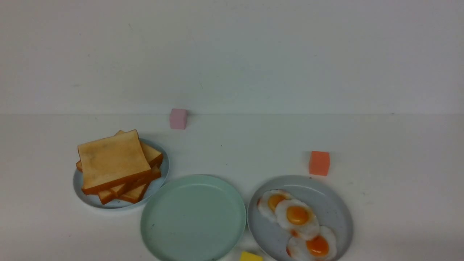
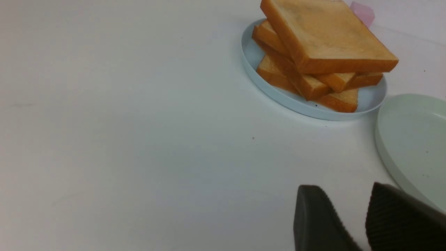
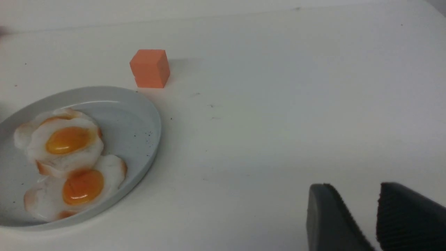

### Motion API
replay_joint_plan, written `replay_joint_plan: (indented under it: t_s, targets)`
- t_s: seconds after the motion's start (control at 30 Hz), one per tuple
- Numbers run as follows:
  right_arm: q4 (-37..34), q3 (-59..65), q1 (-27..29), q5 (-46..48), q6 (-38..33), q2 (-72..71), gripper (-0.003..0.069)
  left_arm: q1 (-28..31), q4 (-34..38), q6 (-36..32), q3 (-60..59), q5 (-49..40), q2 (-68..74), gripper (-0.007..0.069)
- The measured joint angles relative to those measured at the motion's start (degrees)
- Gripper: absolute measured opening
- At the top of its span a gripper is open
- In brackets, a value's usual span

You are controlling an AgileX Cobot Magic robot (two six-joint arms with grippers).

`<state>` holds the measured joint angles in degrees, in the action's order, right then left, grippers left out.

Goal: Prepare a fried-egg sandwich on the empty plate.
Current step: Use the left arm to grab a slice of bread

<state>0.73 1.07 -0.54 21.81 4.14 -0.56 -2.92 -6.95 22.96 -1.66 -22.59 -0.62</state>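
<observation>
Fried-egg sandwich unbuilt: empty plate (image 1: 192, 217) bare at lower centre, toast stack (image 1: 114, 159) left, eggs (image 1: 297, 217) lower right; toast looks stiff, light, pinch crusts; eggs likely floppy; left gripper (image 2: 343, 190) and right gripper (image 3: 353, 188) parted, empty.

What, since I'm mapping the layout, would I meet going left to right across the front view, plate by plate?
Toast plate with its toast pile → empty plate → egg plate holding three fried eggs.
</observation>
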Motion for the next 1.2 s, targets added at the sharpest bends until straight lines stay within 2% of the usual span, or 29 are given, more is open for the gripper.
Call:
replay_joint_plan:
  t_s: [0.2,0.57,0.83,1.0,1.1,1.17,1.2]
  targets:
    - [0.1,0.5,0.0,-6.1,0.0,0.0,0.0241,0.0,0.0,0.0,0.0,1.7,0.0,0.0238]
    - [0.2,0.5,0.0,-16.5,0.0,0.0,0.0241,0.0,0.7,0.0,-0.1,21.6,0.0,0.0238]
    - [-3.5,0.5,0.0,-26.0,0.0,0.0,0.0241,0.0,0.7,0.0,-0.1,23.5,0.0,0.0238]
    - [-4.8,-0.1,0.0,-33.8,2.8,0.0,0.0241,0.0,2.5,1.5,-0.2,30.6,0.0,0.0238]
    - [-5.1,-7.3,0.0,-33.6,7.8,2.5,0.0241,0.0,6.9,3.8,4.0,31.0,0.1,0.0238]
    - [-5.1,-11.4,0.0,-32.5,8.8,4.5,0.0241,0.0,8.0,4.1,6.4,30.5,1.1,0.0238]
    - [-5.2,-17.7,0.0,-29.8,10.0,7.9,0.0241,0.0,9.0,4.3,10.9,29.4,3.3,0.0238]
